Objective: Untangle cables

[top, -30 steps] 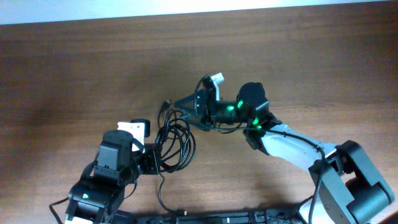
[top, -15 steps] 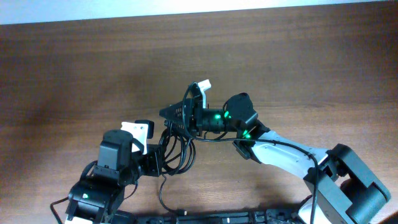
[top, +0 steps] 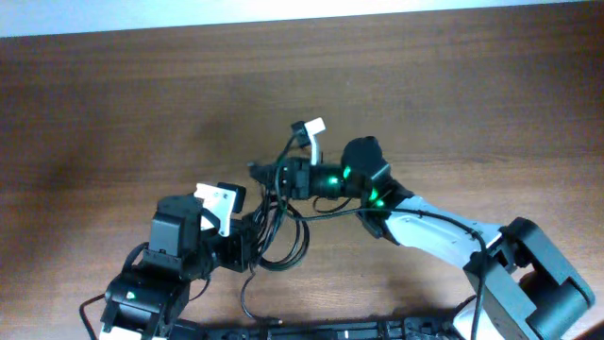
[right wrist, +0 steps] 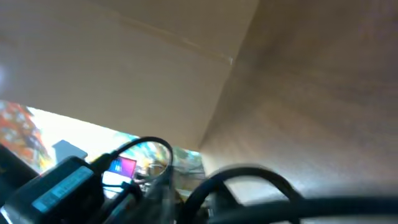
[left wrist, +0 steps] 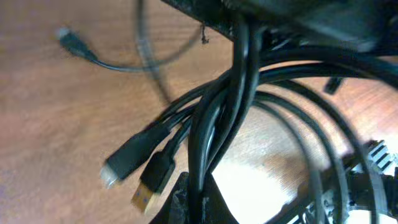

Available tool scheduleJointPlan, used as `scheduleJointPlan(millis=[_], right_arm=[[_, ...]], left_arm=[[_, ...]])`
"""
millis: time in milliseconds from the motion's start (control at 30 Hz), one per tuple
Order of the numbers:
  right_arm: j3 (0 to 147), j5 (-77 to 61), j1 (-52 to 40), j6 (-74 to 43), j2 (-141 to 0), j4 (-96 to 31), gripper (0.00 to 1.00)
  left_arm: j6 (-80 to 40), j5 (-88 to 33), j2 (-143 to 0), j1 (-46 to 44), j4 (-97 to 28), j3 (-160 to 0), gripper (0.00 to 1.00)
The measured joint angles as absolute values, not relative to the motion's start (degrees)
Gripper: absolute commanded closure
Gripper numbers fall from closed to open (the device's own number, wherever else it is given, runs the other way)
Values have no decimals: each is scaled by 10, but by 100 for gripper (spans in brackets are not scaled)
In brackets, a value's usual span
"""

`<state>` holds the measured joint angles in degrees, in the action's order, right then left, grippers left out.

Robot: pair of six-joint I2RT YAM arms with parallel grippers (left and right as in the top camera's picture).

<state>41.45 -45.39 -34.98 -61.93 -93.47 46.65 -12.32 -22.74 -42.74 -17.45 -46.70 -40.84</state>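
Both arms nose-to-nose over the cable knot

The left end effector looks clamped on the cables. The bundle runs straight into its fingers, and a gold-tipped plug hangs just beside them over the worktop. The right end effector sits at the far side of the loops. It's nearly shut, though I can't tell if it's still closing, since its wrist view is a blur. I'd pin the bundle with the left, let the right take one single strand, and pull away slowly so the loops slide instead of cinching.
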Motion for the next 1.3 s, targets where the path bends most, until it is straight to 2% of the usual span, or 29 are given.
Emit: scheduleJointPlan(millis=[367, 433, 533, 733, 867, 1067, 1133, 1200, 1233, 1267, 1300], right_arm=[[429, -628, -246, -576, -934, 509, 96], [430, -646, -228, -570, -934, 509, 96], [438, -653, -164, -551, -934, 507, 96], [447, -649, -202, -442, -934, 333, 96], [449, -561, -221, -364, -934, 154, 96], [450, -448, -220, -297, -934, 58, 85], [450, -417, -217, -277, -934, 39, 76], [451, -402, -206, -260, -934, 16, 61], [451, -390, -191, -253, -934, -2, 43], [451, -381, -171, -247, -934, -13, 19], [451, -371, -146, -240, -934, -27, 7]], left_arm=[[-102, -246, -457, -189, -393, -429, 100], [-112, -216, -466, -191, -395, -433, 100], [-170, -93, -482, -177, -423, -430, 100], [-224, -9, -502, -178, -376, -428, 100], [-242, 15, -503, -178, -346, -427, 100], [-254, 24, -503, -178, -318, -426, 100], [-254, 24, -503, -178, -306, -426, 100], [-254, 24, -503, -178, -299, -426, 100], [-254, 24, -503, -178, -295, -426, 100], [-254, 24, -503, -178, -293, -426, 100], [-254, 24, -503, -178, -293, -426, 100]])
